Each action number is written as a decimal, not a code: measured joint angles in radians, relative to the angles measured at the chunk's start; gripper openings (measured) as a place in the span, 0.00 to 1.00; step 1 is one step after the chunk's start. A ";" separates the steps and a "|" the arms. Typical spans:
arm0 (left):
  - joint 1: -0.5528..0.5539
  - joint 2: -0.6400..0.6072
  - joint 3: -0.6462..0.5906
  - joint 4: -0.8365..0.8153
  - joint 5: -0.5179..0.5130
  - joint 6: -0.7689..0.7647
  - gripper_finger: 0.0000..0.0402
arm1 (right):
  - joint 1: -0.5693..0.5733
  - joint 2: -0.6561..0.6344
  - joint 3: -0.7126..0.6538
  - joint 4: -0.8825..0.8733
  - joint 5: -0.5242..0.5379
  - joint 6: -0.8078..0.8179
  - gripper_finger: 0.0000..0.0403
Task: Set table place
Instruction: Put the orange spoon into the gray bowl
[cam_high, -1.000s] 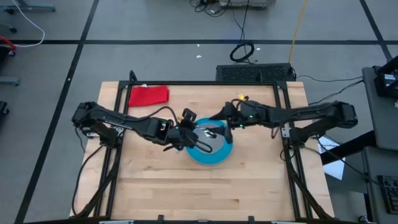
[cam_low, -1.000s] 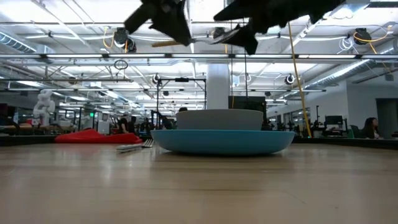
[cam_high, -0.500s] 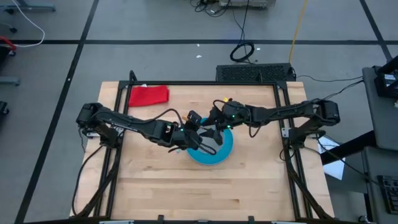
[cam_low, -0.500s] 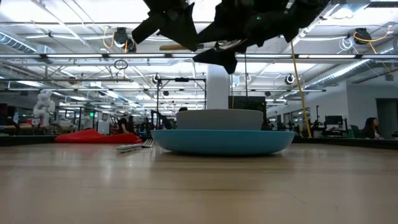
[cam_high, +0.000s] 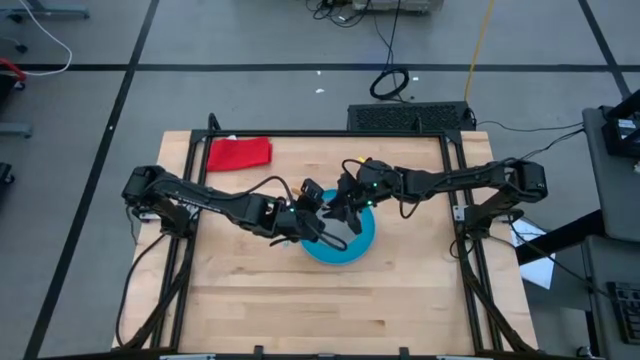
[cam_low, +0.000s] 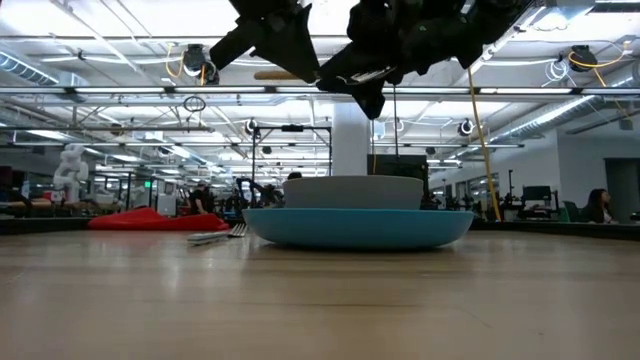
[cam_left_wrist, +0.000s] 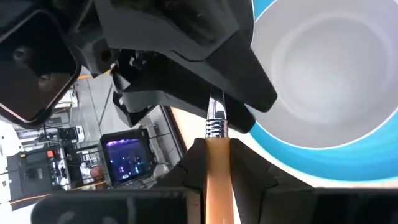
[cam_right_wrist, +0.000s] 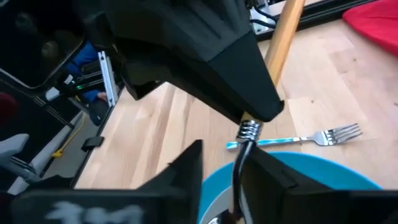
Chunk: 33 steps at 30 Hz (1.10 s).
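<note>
A grey bowl (cam_low: 355, 190) sits in the blue plate (cam_high: 352, 248) at the table's middle. The fork (cam_right_wrist: 298, 138) lies flat on the wood just left of the plate. Above the plate, my left gripper (cam_high: 312, 214) is shut on the spoon (cam_left_wrist: 216, 134), which has an orange handle. My right gripper (cam_high: 340, 207) meets it from the table's right. Its fingers stand either side of the spoon's metal neck (cam_right_wrist: 239, 163), with a gap showing on one side. The spoon's bowl end shows by my right gripper's fingers. My left gripper pinches the spoon's orange handle (cam_left_wrist: 217, 168) between its two fingers, just behind the coiled metal collar (cam_left_wrist: 214, 128). The fingers lie along the handle. The spoon hangs about level, clear of the plate and bowl. Whether my right gripper touches the neck, I cannot tell.
A red cloth (cam_high: 238, 152) lies at the table's far left corner. The black frame rails (cam_high: 190, 200) run along both sides of the light-wood table (cam_high: 300, 300). Bare wood lies toward the near edge.
My right gripper has gone toward the table's left, up to the spoon in my left gripper, and its fingers have drawn closer together around the neck. My left gripper has shifted slightly toward the right with the spoon, over the plate's left rim.
</note>
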<state>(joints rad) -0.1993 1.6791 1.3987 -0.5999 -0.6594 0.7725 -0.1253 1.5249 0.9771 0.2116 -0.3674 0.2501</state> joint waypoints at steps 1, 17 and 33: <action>-0.001 0.000 0.000 -0.001 0.001 -0.001 0.12 | 0.000 0.000 0.000 -0.002 0.002 0.000 0.20; -0.039 0.000 0.001 0.060 -0.022 -0.063 0.26 | 0.001 -0.002 0.000 -0.019 -0.009 -0.062 0.01; -0.100 -0.115 0.002 0.206 -0.121 -0.574 0.53 | 0.010 -0.353 -0.190 -0.129 0.231 -0.084 0.00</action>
<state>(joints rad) -0.2996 1.5645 1.4008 -0.3934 -0.7806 0.1990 -0.1148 1.1716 0.7870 0.0829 -0.1366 0.1661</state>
